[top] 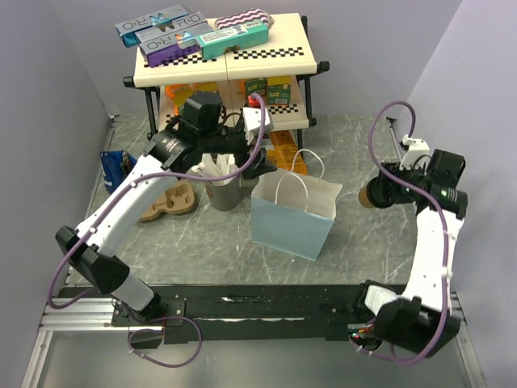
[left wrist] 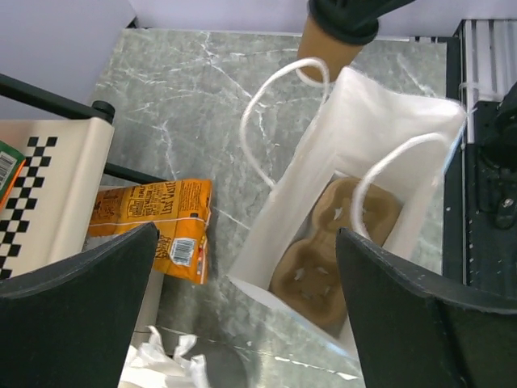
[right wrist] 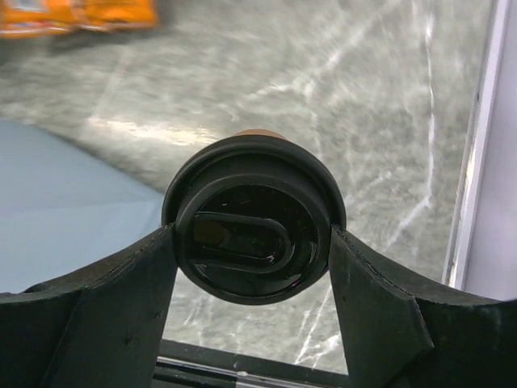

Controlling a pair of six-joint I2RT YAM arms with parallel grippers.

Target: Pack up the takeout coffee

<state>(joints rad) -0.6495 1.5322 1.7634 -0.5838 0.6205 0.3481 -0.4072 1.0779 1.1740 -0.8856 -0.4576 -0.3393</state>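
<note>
The takeout coffee, a tan paper cup with a round black lid, hangs above the table to the right of the pale blue paper bag. My right gripper is shut on it, a finger pressed to each side of the lid. In the left wrist view the cup shows beyond the bag's far rim. My left gripper stands open by the bag's back left corner with nothing between its fingers. Inside the bag lies a brown pulp cup carrier.
A grey cup of white sticks stands left of the bag, with another pulp carrier beside it. A two-level rack with boxes fills the back. An orange packet lies by the rack. A blue packet sits far left.
</note>
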